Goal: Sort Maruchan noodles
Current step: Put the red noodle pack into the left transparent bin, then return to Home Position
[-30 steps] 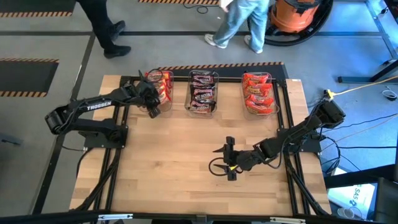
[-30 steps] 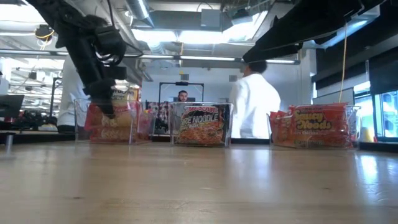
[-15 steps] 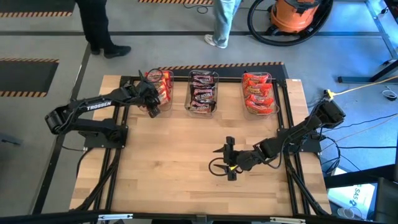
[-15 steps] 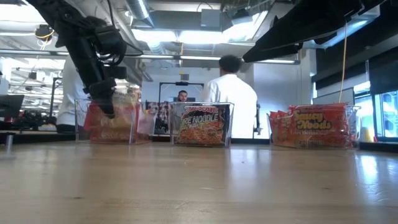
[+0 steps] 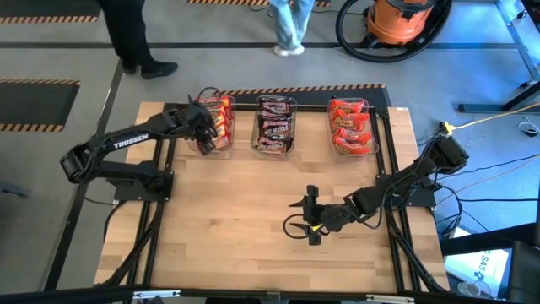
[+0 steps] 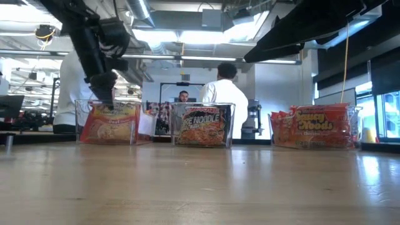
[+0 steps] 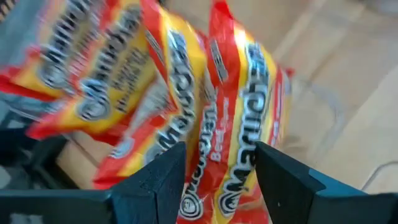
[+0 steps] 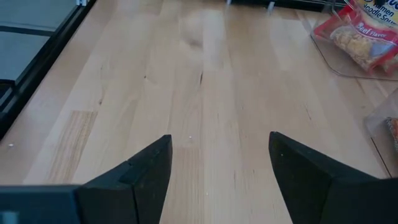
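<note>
- We see a pale wooden surface [image 5: 253, 211] with three clear tubs along its far edge, and every packet in view already sits in one of them; no packet lies loose on the boards.
- The left tub [image 5: 217, 121] holds the red-orange and yellow Maruchan noodles [image 7: 186, 124], the middle tub [image 5: 276, 125] the dark packets [image 5: 275, 127], and the right tub [image 5: 352, 127] the bright red packets [image 5: 351, 125].
- The left gripper [image 5: 202, 128] hangs over the left tub's near edge. Its fingers [image 7: 163, 180] stand parted, gripping nothing, directly above the orange packets, which stand on edge side by side. We judge a packet has just been let go here.
- The right gripper [image 5: 309, 214] hangs well above bare boards, well apart from all tubs, its fingers [image 8: 146, 171] spread wide and empty.
- The left arm is far the nearer to the packets; the packets and the tub wall stand close to its fingers.
- People walk beyond the far edge, clear of the arms.
</note>
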Tool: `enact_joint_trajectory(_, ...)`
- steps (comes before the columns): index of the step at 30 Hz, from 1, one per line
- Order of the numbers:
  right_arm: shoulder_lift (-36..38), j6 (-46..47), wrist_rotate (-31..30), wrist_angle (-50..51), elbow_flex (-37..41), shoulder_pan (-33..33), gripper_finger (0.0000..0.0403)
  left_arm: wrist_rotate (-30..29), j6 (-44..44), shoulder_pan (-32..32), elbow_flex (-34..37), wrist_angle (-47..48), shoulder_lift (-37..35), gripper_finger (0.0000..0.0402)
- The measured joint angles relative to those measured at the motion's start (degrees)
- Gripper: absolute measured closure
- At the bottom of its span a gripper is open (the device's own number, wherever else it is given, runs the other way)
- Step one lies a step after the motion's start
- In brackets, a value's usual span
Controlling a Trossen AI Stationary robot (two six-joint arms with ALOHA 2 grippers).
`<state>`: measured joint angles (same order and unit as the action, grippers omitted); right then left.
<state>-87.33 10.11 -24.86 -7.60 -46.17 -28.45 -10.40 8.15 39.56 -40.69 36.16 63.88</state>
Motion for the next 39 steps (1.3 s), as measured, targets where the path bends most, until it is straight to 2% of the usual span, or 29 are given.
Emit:
enact_joint_trajectory(5, 0.0, 0.04, -0.03, 0.0, 0.0, 0.0, 0.016, 0.21, -3.01, 0.01, -2.66, 0.44, -2.2, 0.022)
enact_joint_trajectory(10, 0.0, 0.62, -0.69, -0.35, 0.0, 0.01, 0.016, 7.74, -10.9, -0.01, -3.84, 0.23, -3.27, 0.022)
enact_joint_trajectory(14, 0.0, 3.8, -0.04, -4.68, -0.21, 0.83, 0.016, 10.59, -14.59, -0.28, -3.84, -2.33, -3.0, 0.0221)
enact_joint_trajectory(16, 0.28, 4.21, 1.81, -4.6, -0.97, 1.53, 0.016, 15.57, -13.69, -1.46, -3.84, -5.58, -3.09, 0.0227)
enact_joint_trajectory(19, 2.22, 3.35, 1.53, -4.3, -1.49, 2.27, 0.0167, 26.17, -12.09, -5.07, -3.84, -12.13, -4.28, 0.0249)
enact_joint_trajectory(22, 5.56, 2.7, 0.94, -3.32, -1.51, 3.07, 0.019, 30.58, -12.05, -11.62, -2.77, -19.49, -5.15, 0.0283)
enact_joint_trajectory(25, 9.11, 1.36, 1.34, -1.22, -0.63, 3.48, 0.0228, 30.23, -10.49, -19.22, -0.08, -24.72, -6.33, 0.0321)
enact_joint_trajectory(28, 12.49, 1.14, 1.78, -1.01, 1.75, 3.79, 0.0275, 26.44, -9.87, -25.87, 3.98, -31.44, -7.66, 0.0357)
enact_joint_trajectory(30, 14.35, 1.25, 2.29, -2.02, 4.25, 3.76, 0.0306, 25.97, -9.37, -29.76, 7.14, -37.1, -8.78, 0.0378)
enact_joint_trajectory(34, 18.12, 1.48, 3.03, -6.3, 10.56, 3.74, 0.0362, 24.99, -8.42, -35.85, 14.11, -50.28, -11.01, 0.0399)
enact_joint_trajectory(37, 21.23, 0.0, 3.91, -13.85, 14.73, 4.53, 0.0391, 18.05, -10.07, -39.13, 18.8, -58.83, -11.68, 0.0394)
enact_joint_trajectory(39, 23.55, -0.27, 5.95, -16.65, 16.45, 6.15, 0.04, 11.86, -11.56, -40.76, 21.44, -60.99, -12.34, 0.0394)
